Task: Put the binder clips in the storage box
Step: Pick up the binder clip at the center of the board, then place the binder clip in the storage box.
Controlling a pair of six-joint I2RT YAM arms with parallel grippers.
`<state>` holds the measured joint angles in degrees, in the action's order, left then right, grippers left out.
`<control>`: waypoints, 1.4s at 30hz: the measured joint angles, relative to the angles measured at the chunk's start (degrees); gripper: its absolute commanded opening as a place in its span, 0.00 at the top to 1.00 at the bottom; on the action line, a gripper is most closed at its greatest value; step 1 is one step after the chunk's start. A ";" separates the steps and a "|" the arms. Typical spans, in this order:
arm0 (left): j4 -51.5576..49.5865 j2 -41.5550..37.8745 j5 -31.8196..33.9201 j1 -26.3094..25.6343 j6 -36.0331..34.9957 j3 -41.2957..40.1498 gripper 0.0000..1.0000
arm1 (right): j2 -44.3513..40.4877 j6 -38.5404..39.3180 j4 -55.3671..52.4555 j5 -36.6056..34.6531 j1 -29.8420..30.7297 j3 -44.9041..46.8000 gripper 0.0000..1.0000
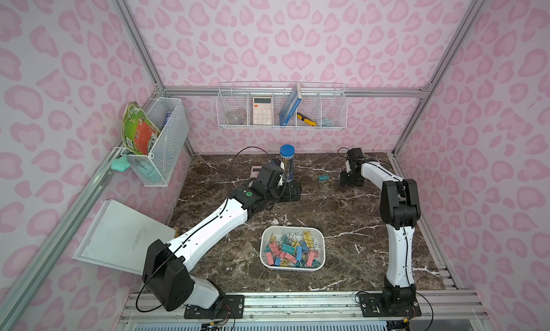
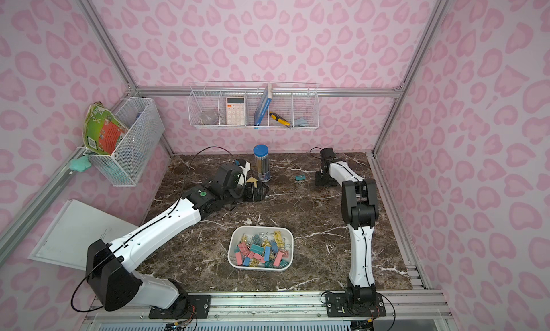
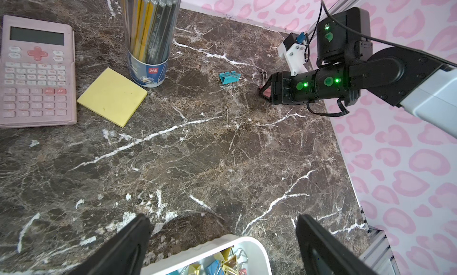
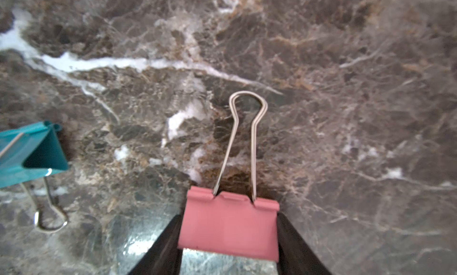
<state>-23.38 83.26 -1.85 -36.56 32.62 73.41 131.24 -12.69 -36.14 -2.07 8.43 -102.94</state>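
We see open worktop (image 1: 342,213) between the storage box (image 1: 293,227) and the far teal binder clip (image 1: 323,178). The pencil tub (image 1: 287,166) and left arm (image 1: 220,222) crowd the far-left side, where a calculator (image 3: 37,71) and sticky pad (image 3: 112,97) lie flat.

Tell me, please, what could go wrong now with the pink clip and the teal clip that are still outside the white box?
1. The right gripper pinches the pink clip only by the side edges of its smooth body, so it may twist or slip on the way.
2. The teal clip lies close beside it; a sideways move could knock it away.
3. The storage box is already crowded, so a dropped clip might bounce out.
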 measured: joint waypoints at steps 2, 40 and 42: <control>-0.09 -0.02 0.00 0.00 0.00 0.00 0.04 | -0.33 -0.63 0.44 0.15 0.02 0.35 0.55; 1.42 -6.51 12.70 0.81 -0.61 -3.50 0.04 | -60.33 -29.24 7.76 3.85 52.11 60.04 0.39; 1.73 -4.37 10.29 0.81 -3.06 -2.19 0.04 | -61.81 -29.29 7.65 3.48 52.06 59.74 0.29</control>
<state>-21.65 78.89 8.45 -35.75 29.56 71.22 69.43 -41.98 -28.49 1.41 60.49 -43.20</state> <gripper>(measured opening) 0.958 0.637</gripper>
